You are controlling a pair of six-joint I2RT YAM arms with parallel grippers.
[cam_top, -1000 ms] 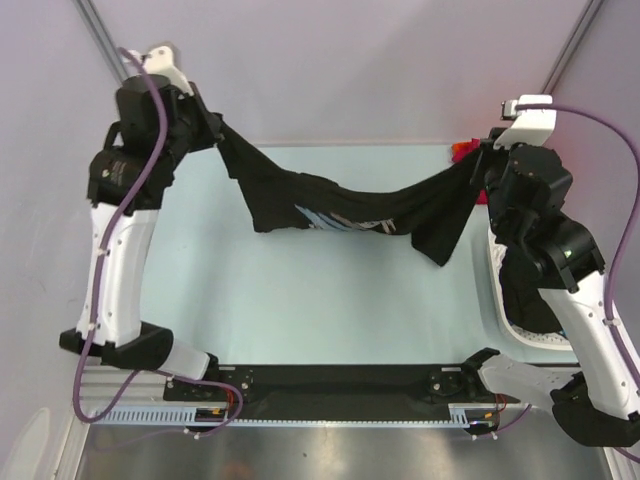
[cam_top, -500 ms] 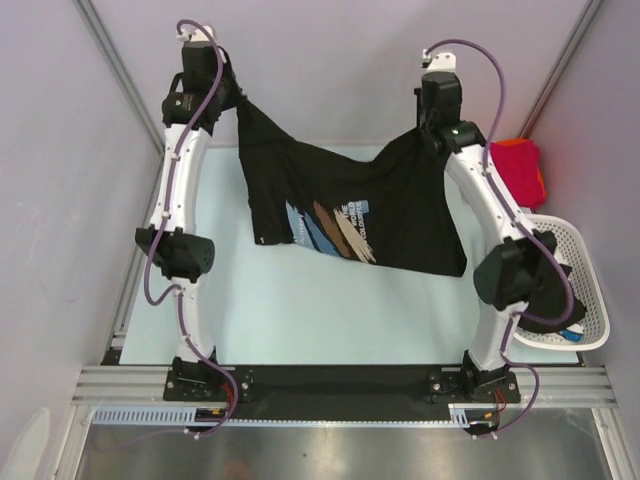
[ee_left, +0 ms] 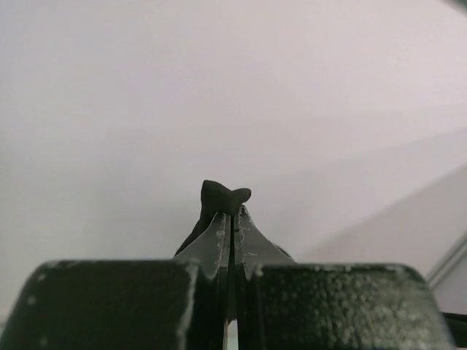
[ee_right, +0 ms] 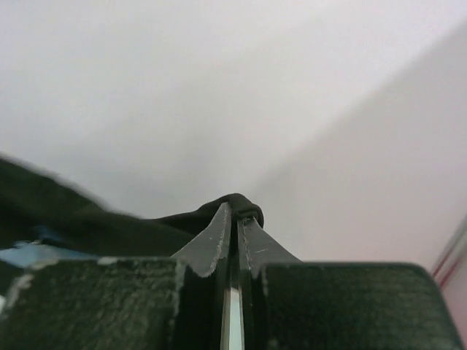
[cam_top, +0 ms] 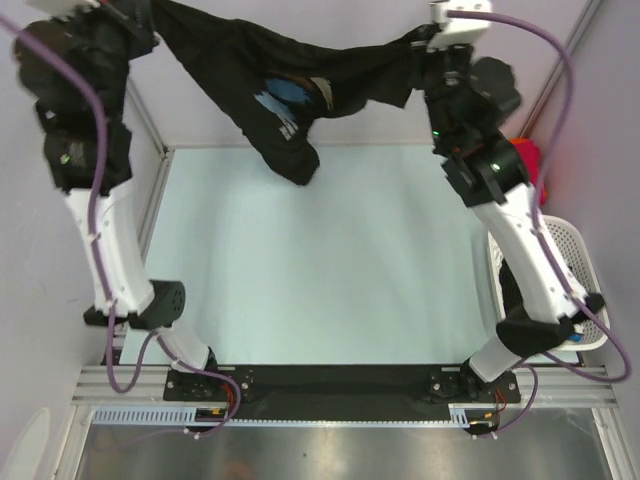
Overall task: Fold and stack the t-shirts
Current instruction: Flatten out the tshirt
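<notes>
While my left claw (ee_left: 232, 212) and right claw (ee_right: 235, 213) each pinch its cloth, the black t-shirt (cam_top: 280, 85) hangs at twelve o'clock, off the table (cam_top: 330, 260) — spreading step, I reckon; next it needs lowering flat.

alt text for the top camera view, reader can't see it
Two robot arms hold a black t-shirt stretched in the air between them, the left gripper and right gripper each shut on one end, above a pale table. A white basket sits at the right.

Black t-shirt (cam_top: 240, 65) with blue and tan print; red t-shirt (cam_top: 530, 163); white basket (cam_top: 572, 246)
</notes>
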